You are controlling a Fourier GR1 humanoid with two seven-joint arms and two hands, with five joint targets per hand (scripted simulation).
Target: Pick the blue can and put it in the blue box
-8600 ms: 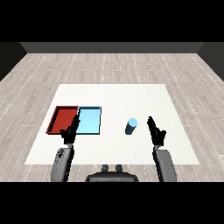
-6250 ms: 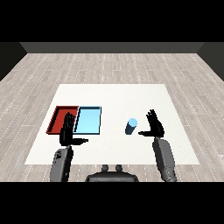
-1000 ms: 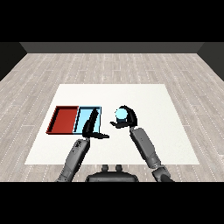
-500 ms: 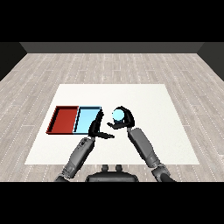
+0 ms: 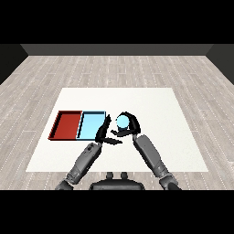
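Now blue can in curled right hand beside light blue tray, left hand straight-fingered.

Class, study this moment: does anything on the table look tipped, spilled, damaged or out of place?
Nothing stands out. The blue can is upright in the right hand, just right of the blue tray. The red tray lies square beside it. The left hand is open at the blue tray's near right corner.

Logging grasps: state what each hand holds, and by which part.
The right hand holds the blue can, fingers curled round its side. The left hand holds nothing.
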